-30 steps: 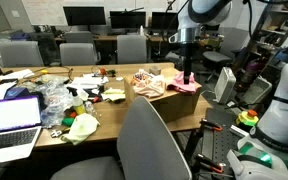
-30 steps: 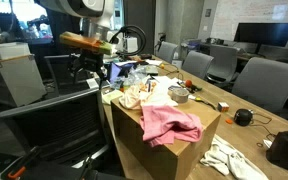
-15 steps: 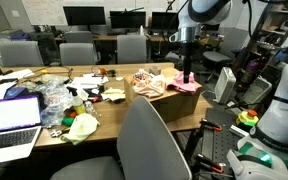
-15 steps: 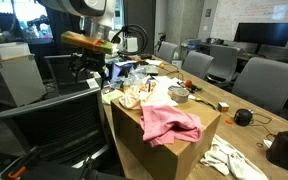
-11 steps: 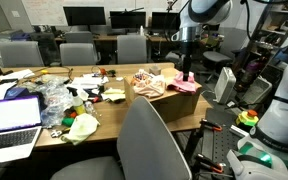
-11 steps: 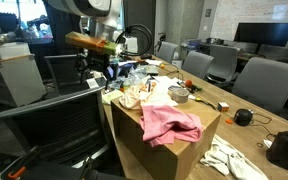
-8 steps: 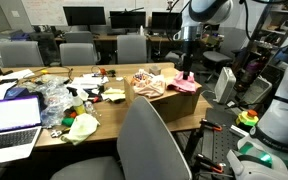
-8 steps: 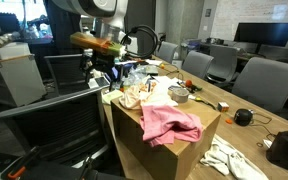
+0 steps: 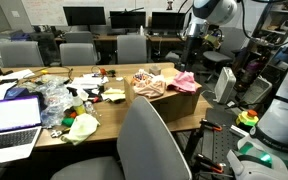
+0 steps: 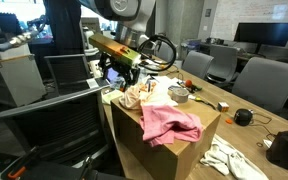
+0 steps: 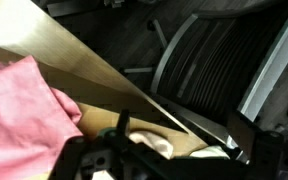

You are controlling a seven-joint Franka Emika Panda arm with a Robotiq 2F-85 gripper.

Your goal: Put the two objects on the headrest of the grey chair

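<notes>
A pink cloth (image 10: 170, 122) lies draped over the near corner of a cardboard box (image 10: 164, 150); it also shows in an exterior view (image 9: 187, 82) and at the left of the wrist view (image 11: 19, 110). A cream cloth (image 10: 134, 95) lies at the box's far side and shows in the wrist view (image 11: 149, 140). My gripper (image 10: 119, 72) hangs above the cream cloth; in the wrist view (image 11: 169, 160) its jaws are spread wide and hold nothing. A grey chair (image 9: 149, 135) stands in front with its headrest bare.
A black mesh chair (image 10: 59, 105) stands beside the box and fills the wrist view's right (image 11: 209, 60). The table (image 9: 44, 135) holds a laptop (image 9: 11, 118), plastic wrap and clutter. More grey chairs (image 10: 264, 80) ring the table.
The arm has swung level from beside the pink cloth over the box to the cream cloth. Both cloths lie where they were.
</notes>
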